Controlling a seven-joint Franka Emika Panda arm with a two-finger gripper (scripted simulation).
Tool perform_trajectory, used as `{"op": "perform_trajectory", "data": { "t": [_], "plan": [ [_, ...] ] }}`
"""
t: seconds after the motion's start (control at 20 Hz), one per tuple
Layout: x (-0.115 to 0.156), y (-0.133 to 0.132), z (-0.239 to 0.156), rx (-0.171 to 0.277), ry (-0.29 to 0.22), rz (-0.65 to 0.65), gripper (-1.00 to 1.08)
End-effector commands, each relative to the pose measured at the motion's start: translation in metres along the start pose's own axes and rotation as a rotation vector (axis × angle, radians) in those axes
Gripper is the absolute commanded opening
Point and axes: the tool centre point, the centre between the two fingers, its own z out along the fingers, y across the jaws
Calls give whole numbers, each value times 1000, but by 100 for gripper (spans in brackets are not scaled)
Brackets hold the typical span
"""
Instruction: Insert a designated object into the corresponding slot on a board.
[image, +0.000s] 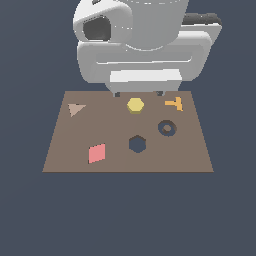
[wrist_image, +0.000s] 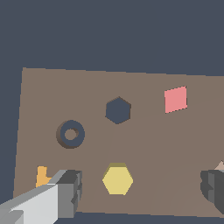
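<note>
One yellow hexagonal block (wrist_image: 117, 179) between spread end effector (wrist_image: 142, 188) fingers, hexagonal hole (wrist_image: 118, 110) near, no readable writing.

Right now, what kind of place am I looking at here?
Probably a computer simulation, not a real room: a flat brown board floats on featureless blue, bearing a yellow hexagonal block and a hexagonal hole.
</note>
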Motion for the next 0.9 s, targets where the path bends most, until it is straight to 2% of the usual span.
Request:
{"op": "perform_trajectory", "data": {
  "t": [0.0, 0.4, 0.85],
  "plan": [
    [0, 0, 0, 0, 0, 0, 100],
    [-8, -3, 14, 2, -3, -50, 100],
    [-39, -10, 62, 8, -15, -222, 100]
  ]
}}
